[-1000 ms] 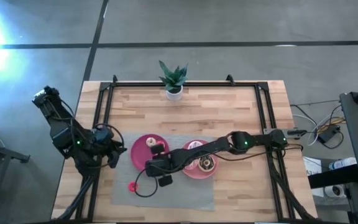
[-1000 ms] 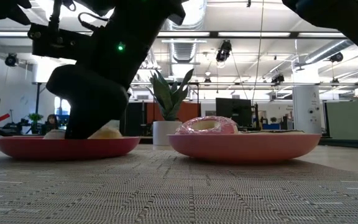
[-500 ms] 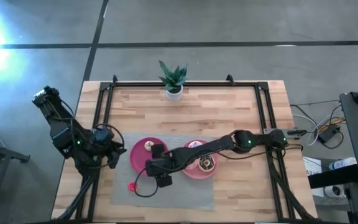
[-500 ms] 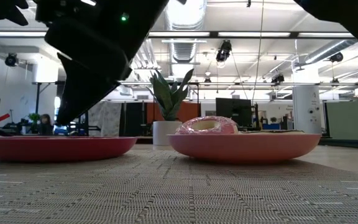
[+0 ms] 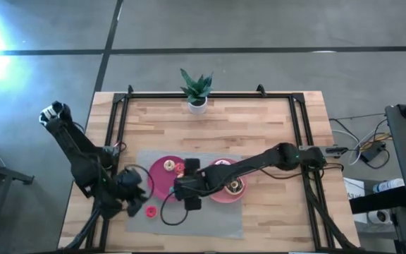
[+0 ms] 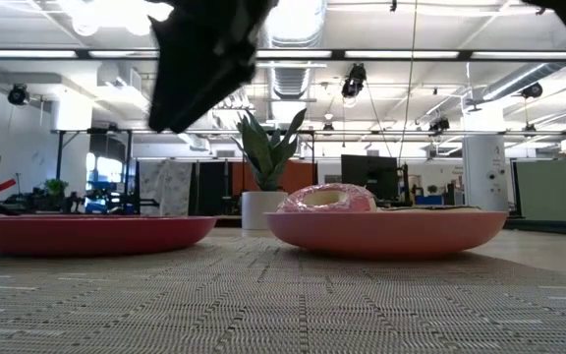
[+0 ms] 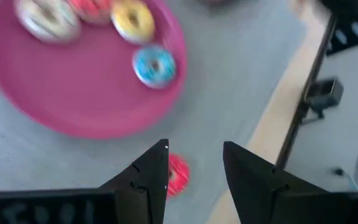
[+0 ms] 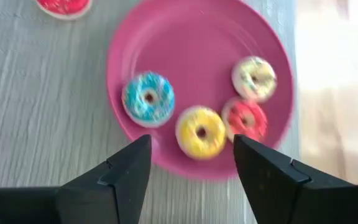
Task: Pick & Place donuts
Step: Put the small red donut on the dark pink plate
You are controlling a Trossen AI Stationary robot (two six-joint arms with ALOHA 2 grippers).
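A deep pink plate (image 8: 166, 56) on the grey mat holds several small donuts: blue (image 8: 148, 98), yellow (image 8: 201, 132), red (image 8: 246, 118) and pale sprinkled (image 8: 253, 76). My right gripper (image 8: 191, 146) hangs open above this plate's near edge, holding nothing. One more small red donut (image 7: 178, 175) lies flat on the mat near that plate. My left gripper (image 7: 194, 155) is open well above the mat, and the red donut sits below its fingers without touching it. A second plate (image 5: 220, 199) to the right carries a chocolate donut (image 5: 235, 185) and a pink one (image 6: 327, 197).
A potted plant (image 5: 197, 88) stands at the middle of the table's far edge. Black rails (image 5: 122, 127) run along the table's left, right and far sides. The grey mat (image 5: 210, 219) has bare room near the front.
My right gripper has risen off the left plate, leaving behind the pale donut it had at its tips. My left gripper has swung toward the table's near edge and sunk toward the red donut on the mat, tipping further down.
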